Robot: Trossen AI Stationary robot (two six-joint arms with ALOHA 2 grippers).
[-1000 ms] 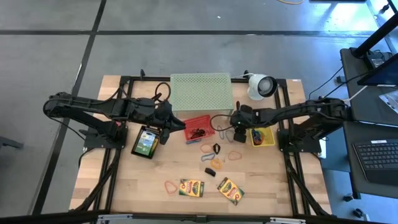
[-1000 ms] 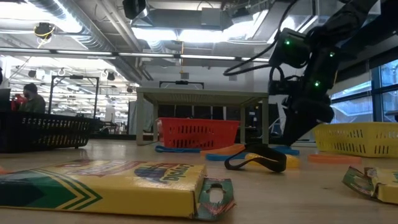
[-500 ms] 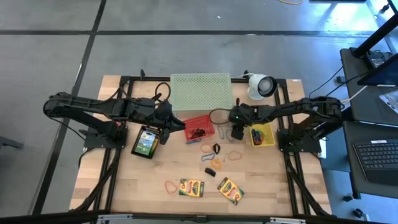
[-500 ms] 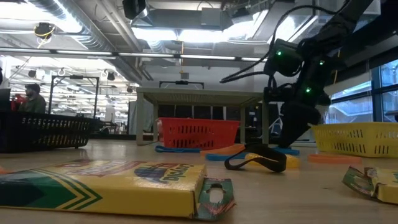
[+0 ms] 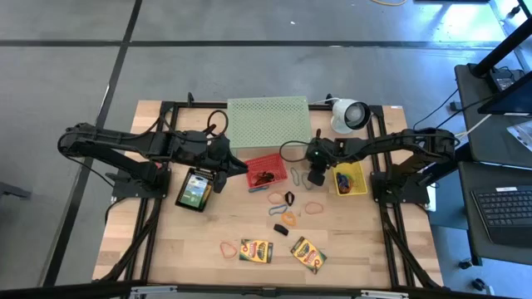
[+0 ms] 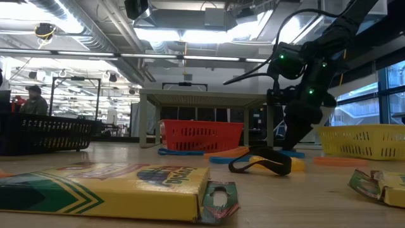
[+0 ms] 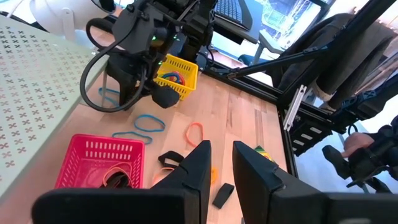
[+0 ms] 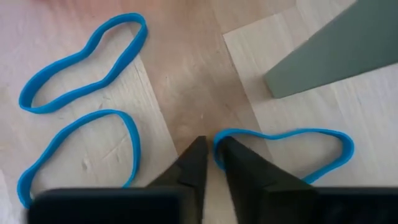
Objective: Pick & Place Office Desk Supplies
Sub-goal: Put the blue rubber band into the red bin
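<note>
While some bands already sit in the yellow basket (image 5: 350,180) and clips in the red basket (image 5: 267,170), most supplies remain loose on the desk (image 5: 166,241): crayon boxes (image 5: 256,250), bands. Right gripper (image 8: 210,163), fingers nearly together, pinches a thin blue rubber band (image 8: 283,149) by the mesh stand (image 5: 268,123). Left gripper (image 7: 219,163) hovers near the red basket, narrowly parted, holding nothing.

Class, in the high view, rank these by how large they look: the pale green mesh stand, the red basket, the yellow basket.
1. Pale green mesh stand, clearly largest.
2. Red basket.
3. Yellow basket, though partly covered by the right arm, so its place below the red basket is unsure.
</note>
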